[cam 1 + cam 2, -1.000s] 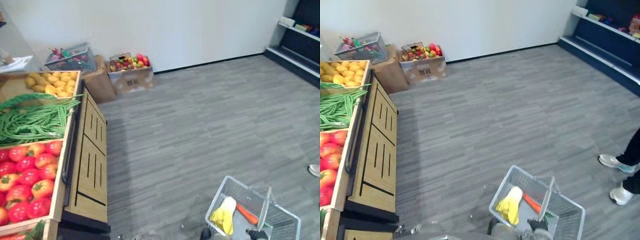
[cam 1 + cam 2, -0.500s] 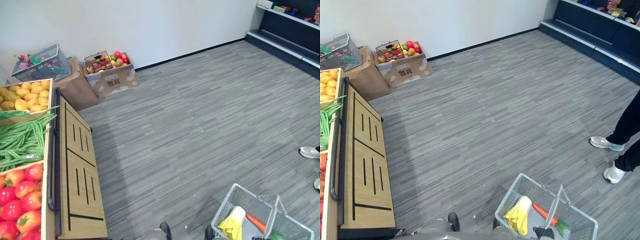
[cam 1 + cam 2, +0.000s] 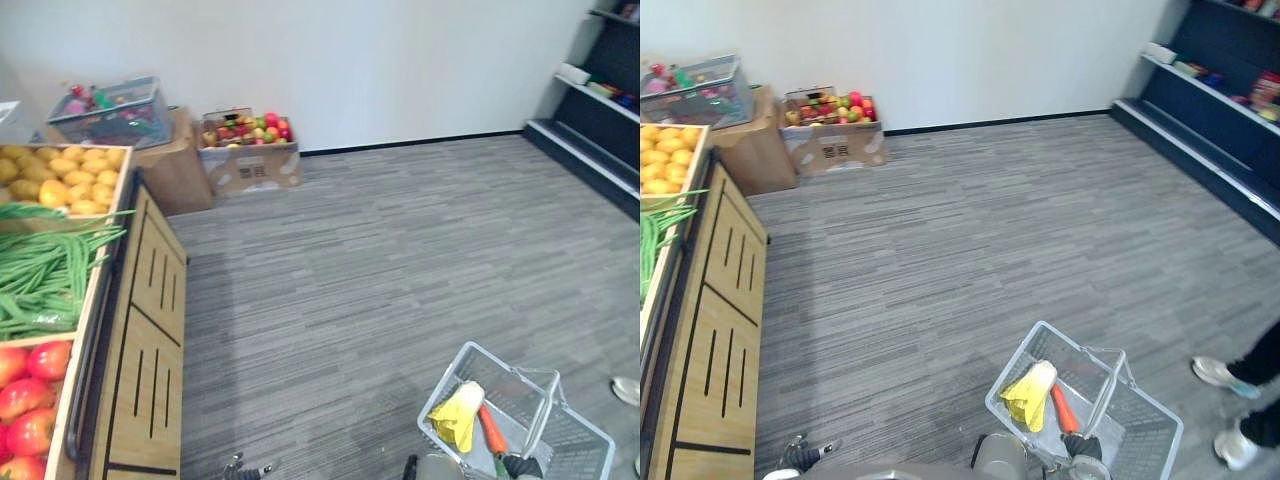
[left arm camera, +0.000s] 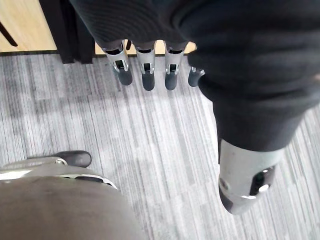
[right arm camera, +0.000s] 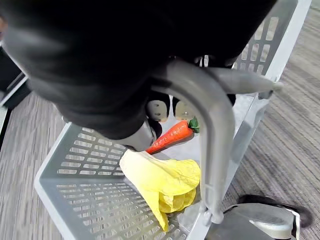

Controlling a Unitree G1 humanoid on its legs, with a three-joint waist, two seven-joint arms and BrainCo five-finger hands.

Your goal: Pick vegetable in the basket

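Two veg lie in the grey basket [image 3: 1015, 372] at approx. 5 o'clock: a carrot [image 3: 1064, 408] flat on its mesh bottom, just beside a yellow leafy item [image 3: 1030, 392]. R hand [image 5: 125, 60] is curled round the handle [image 5: 215, 130], prob. to carry the load level, while L hand [image 4: 240, 75] hangs with fingers [image 4: 148, 75] straight and holding nothing, judged free for picking at the wooden stand [image 3: 150, 330] at 9 o'clock. Carrot's long axis runs approx. 11–5 o'clock, tip to 11, green top to 5, nearest the R hand.
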